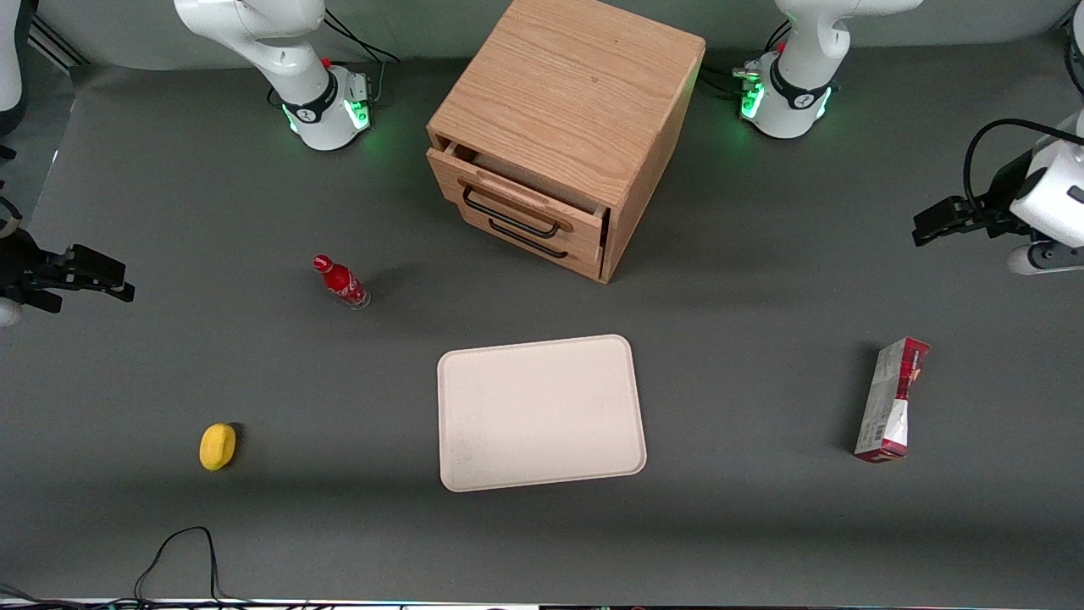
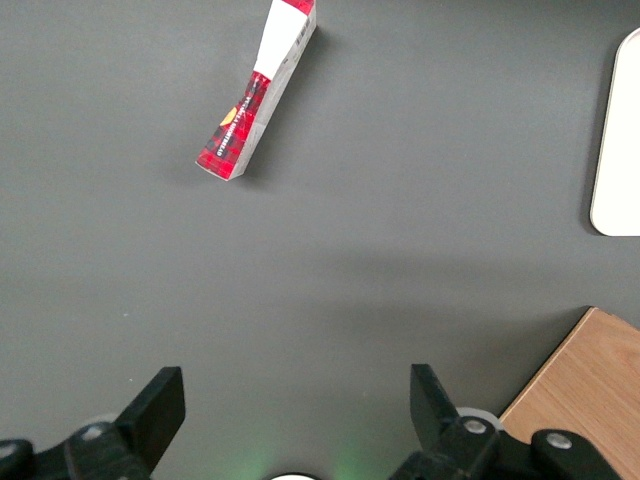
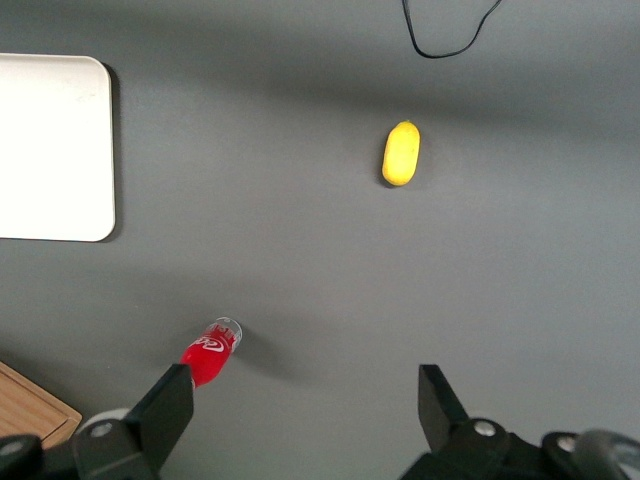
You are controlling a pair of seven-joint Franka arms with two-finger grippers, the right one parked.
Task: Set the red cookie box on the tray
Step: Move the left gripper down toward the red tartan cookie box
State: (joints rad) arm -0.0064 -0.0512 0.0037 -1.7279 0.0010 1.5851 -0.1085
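The red cookie box is red with a dark tartan check at one end, pale grey-white panels along its length and a small orange mark on its side. The tray is plain pale cream. The table is matte dark grey. The drawer cabinet is light oak with visible grain and two black handles. The small bottle is red with white lettering, and the yellow object near the table's front edge is plain yellow. The gripper, over the working arm's end of the table, is black with its fingers spread, on a white arm.
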